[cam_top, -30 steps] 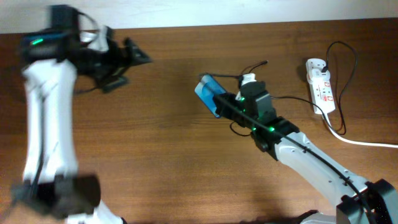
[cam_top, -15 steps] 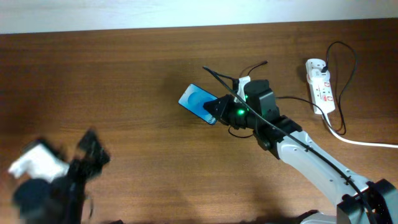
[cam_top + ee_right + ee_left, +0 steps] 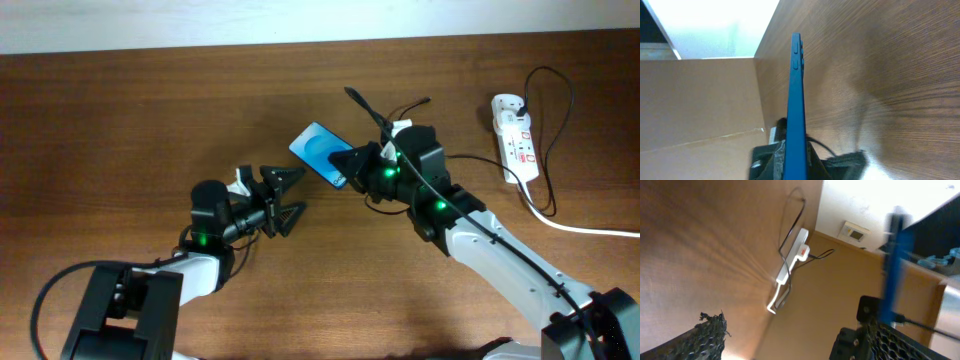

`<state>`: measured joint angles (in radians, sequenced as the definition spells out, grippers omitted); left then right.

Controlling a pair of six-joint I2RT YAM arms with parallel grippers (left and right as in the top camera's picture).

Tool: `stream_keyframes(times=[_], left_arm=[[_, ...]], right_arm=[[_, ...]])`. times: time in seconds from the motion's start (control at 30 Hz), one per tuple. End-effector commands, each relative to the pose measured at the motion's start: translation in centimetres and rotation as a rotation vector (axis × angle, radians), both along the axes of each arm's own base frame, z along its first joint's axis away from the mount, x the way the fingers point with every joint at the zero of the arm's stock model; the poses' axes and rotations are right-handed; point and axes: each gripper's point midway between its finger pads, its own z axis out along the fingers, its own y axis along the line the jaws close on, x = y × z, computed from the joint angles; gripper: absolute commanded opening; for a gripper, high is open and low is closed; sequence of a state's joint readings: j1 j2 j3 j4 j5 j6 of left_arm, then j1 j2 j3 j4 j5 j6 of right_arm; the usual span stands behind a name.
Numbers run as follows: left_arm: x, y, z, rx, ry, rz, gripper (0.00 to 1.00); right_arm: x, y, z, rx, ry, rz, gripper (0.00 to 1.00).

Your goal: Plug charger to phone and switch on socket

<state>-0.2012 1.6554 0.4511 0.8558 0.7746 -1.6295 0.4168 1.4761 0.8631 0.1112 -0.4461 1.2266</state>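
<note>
The phone, blue, is held off the table at a tilt by my right gripper, which is shut on its lower end. In the right wrist view the phone shows edge-on between the fingers. The charger's thin black cable lies loose behind the phone and loops at the socket, a white power strip at the far right. My left gripper is open and empty, a little left of the phone and pointing at it. The left wrist view shows the socket and the phone's edge.
The socket's thick white cord runs off the right edge of the wooden table. The right arm stretches from the bottom right corner. The left arm lies at the bottom left.
The left arm has swung down from the far left and now lies low, its open gripper pointing at the phone. The right gripper has tilted and shifted the phone slightly.
</note>
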Motion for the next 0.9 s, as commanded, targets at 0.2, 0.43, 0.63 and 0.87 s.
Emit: stream_keyframes(times=[0.2, 0.43, 0.63, 0.87], left_arm=[[2.3, 0.0, 4.9, -0.206, -0.016, 0.112, 0.77], [-0.9, -2.0, 5.5, -0.224, -0.014, -0.109, 0.93], [0.4, -1.3, 5.4, -0.215, -0.027, -0.024, 0.99], [2.4, 0.0, 5.3, -0.204, -0.043, 0.112, 0.73]], right_arm=[[-2.3, 4.0, 1.6, 0.024, -0.026, 0.071, 0.04], [1.7, -1.1, 1.6, -0.003, -0.049, -0.112, 0.04], [-1.2, 2.2, 1.8, 0.051, -0.011, 0.058, 0.04], [-4.3, 3.5, -0.9, 0.074, 0.244, 0.037, 0.04]])
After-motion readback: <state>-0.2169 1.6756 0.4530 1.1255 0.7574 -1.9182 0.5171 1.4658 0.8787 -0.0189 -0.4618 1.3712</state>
